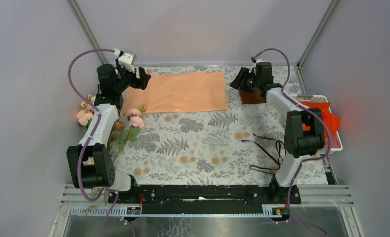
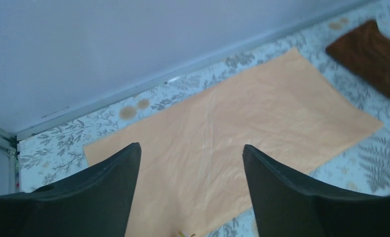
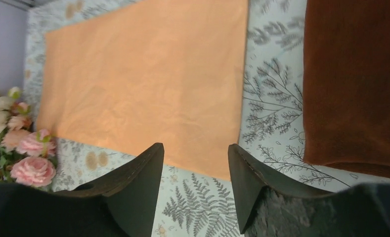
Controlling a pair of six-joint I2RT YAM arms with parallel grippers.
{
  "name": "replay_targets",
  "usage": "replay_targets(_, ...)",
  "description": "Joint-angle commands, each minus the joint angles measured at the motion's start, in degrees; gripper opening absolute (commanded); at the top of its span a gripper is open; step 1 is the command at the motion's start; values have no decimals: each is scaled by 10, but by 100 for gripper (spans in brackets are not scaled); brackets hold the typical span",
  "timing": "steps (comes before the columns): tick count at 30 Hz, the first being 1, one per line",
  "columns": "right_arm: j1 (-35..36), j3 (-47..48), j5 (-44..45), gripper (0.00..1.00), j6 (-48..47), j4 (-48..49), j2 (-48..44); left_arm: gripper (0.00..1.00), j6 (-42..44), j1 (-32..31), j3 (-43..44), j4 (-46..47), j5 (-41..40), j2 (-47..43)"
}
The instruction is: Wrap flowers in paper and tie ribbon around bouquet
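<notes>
The left gripper (image 2: 190, 148) has its fingers wide apart and empty; the paper (image 2: 242, 113) lies flat below and ahead of them. The right gripper (image 3: 194, 146) has its fingers parted too, holding nothing, with the flowers (image 3: 27, 153) to their left and a brown cloth (image 3: 356, 84) to their right.

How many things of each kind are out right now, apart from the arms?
Paper: 1
Flower bunch: 1
Ribbon: 1
Cloths: 3, brown cloth, orange cloth and dusty-red cloth
Tray: 1
Total: 7
</notes>
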Motion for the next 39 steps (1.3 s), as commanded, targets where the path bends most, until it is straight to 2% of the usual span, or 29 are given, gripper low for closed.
replay_targets(1, 11, 98, 25, 58, 43, -96, 106, 77, 103, -5, 80, -355, 8, 91)
replay_targets(4, 21, 162, 27, 58, 39, -131, 182, 75, 108, -5, 71, -346, -83, 119)
replay_targets(6, 24, 201, 19, 58, 38, -152, 227, 75, 117, -5, 57, -333, -91, 124)
replay_targets(8, 25, 235, 14, 63, 38, -171, 265, 75, 120, -6, 47, -320, -91, 124)
replay_targets(14, 39, 272, -44, 63, 59, -177, 342, 76, 111, -6, 48, -314, -96, 123)
replay_targets(19, 45, 264, -140, 62, 138, -91, 364, 76, 108, -7, 46, -316, -80, 109)
replay_targets(24, 51, 245, -170, 54, 212, 14, 353, 76, 111, -24, 37, -315, -82, 111)
replay_targets(28, 61, 241, -180, 53, 259, 71, 355, 76, 124, -54, 22, -297, -89, 137)
replay_targets(35, 80, 297, -162, 56, 271, 56, 401, 75, 166, -157, 5, -248, -96, 155)
replay_targets(39, 88, 306, -164, 50, 285, 69, 407, 76, 168, -187, 26, -244, -123, 183)
